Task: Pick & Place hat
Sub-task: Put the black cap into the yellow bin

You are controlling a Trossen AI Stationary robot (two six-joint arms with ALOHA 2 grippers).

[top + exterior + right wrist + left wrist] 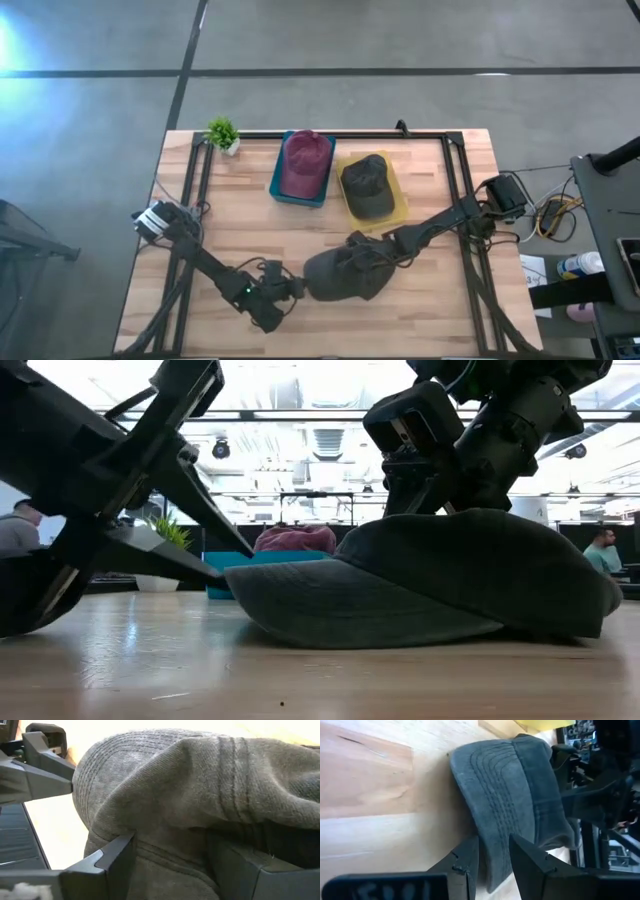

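Left gripper [296, 287] is still part open around the brim of the grey hat [345, 275] on the light wood table [240, 220] near its front edge; right gripper [362, 250] clamps the crown (grey concrete floor [100, 100] around).

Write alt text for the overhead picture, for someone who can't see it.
Two dark robot arms meet at a grey cap lying near the front of a wooden table: the left claw at its brim, the right claw on its crown. Behind sit a maroon cap in a blue tray, a dark cap in a yellow tray, and a small plant.
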